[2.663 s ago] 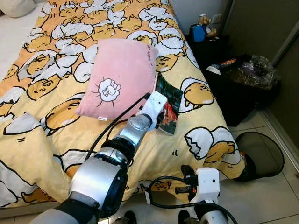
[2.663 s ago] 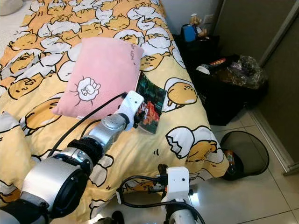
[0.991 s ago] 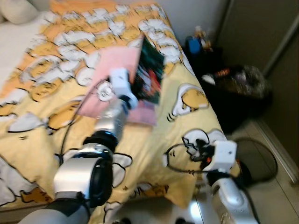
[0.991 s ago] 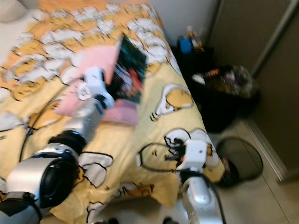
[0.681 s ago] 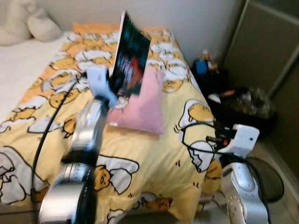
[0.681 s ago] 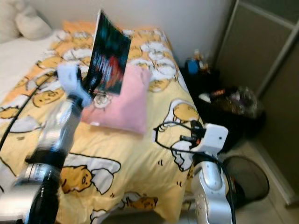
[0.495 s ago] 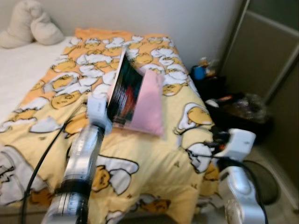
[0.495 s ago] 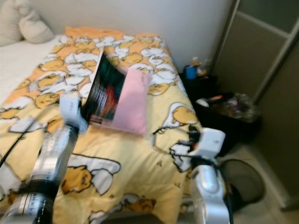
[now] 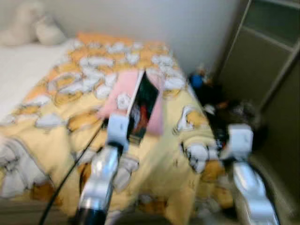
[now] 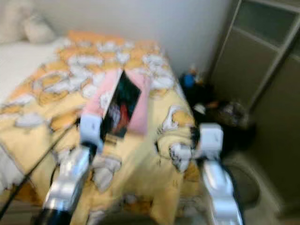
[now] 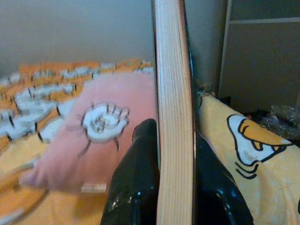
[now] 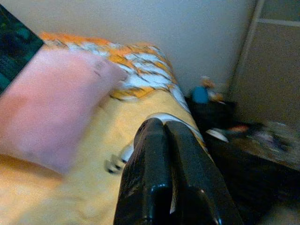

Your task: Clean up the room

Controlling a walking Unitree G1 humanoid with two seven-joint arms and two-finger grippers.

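Observation:
My left gripper (image 11: 173, 154) is shut on a dark-covered book (image 9: 143, 108) and holds it upright above the bed; in the left wrist view the book's (image 11: 174, 112) page edge stands between the black fingers (image 11: 140, 183). Behind it a pink pillow (image 9: 123, 96) with a cartoon print lies on the yellow patterned duvet (image 9: 61, 93). My right gripper (image 12: 164, 136) is raised over the bed's right side, fingers pressed together and holding nothing. The head views are blurred.
Right of the bed stands a dark low stand (image 10: 220, 117) with small items and a blue object (image 10: 188, 80). A tall cupboard (image 9: 267, 61) rises at the right. White pillows (image 9: 33, 28) lie at the bed's far left.
The book, which lay on the duvet beside the pillow, is now lifted off the bed and held upright in my left gripper. The camera has risen and pulled back.

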